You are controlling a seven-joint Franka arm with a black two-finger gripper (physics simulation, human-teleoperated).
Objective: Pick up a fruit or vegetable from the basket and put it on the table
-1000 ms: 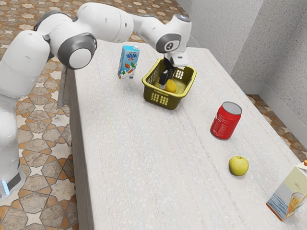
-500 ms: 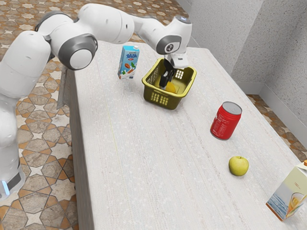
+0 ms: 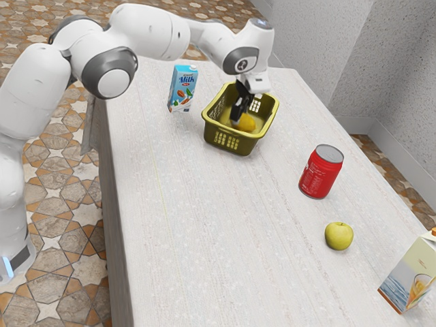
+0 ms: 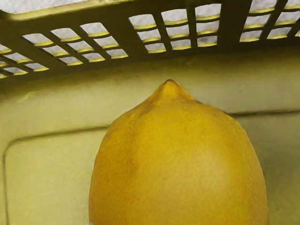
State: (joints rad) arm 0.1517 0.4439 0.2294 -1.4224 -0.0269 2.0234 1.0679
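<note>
Tabletop (image 3: 204,238) | arm (image 3: 150,33) arched, gripper (image 3: 237,118) down in basket (image 3: 228,141), at lemon (image 3: 247,123) | grip: can't tell

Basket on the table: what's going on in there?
The Franka's gripper is down inside the olive-green basket, right at a yellow lemon. Can't tell from these views whether it has a grip on it. The lemon is in the basket, not yet out on the table. A red can and a yellow-green apple stand outside the basket.
</note>
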